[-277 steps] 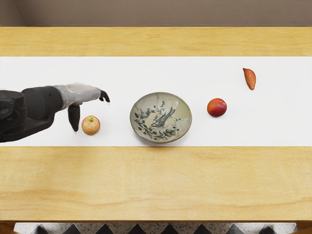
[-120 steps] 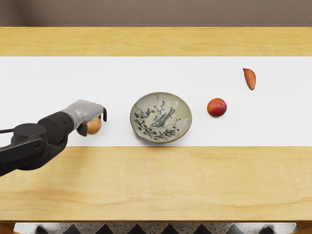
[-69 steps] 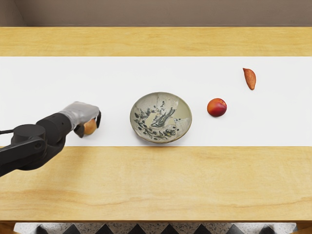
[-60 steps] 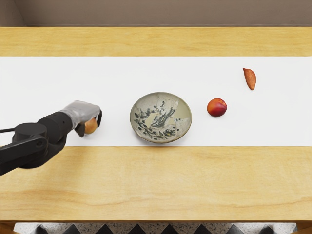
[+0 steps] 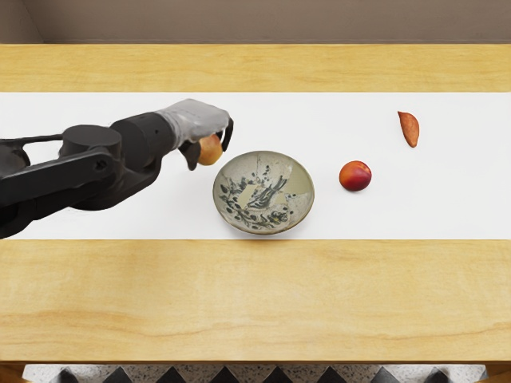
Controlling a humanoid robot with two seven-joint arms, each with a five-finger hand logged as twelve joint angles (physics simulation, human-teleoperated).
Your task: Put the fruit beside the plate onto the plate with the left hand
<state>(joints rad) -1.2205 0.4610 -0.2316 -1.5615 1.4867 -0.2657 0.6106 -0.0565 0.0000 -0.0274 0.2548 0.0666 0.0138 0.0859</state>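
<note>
My left hand is curled around a yellow-orange apple and holds it above the white runner, just off the upper left rim of the plate. The plate is a round grey dish with a dark painted bird pattern, sitting mid-table. Only the apple's lower part peeks out under the grey palm and black fingers. The dark left arm reaches in from the left edge.
A red apple lies to the right of the plate. A sweet potato sits farther back at the right. A white runner crosses the wooden table.
The left hand closed on the yellow-orange apple, lifted it off the runner and carried it up and right to the plate's upper left rim.
</note>
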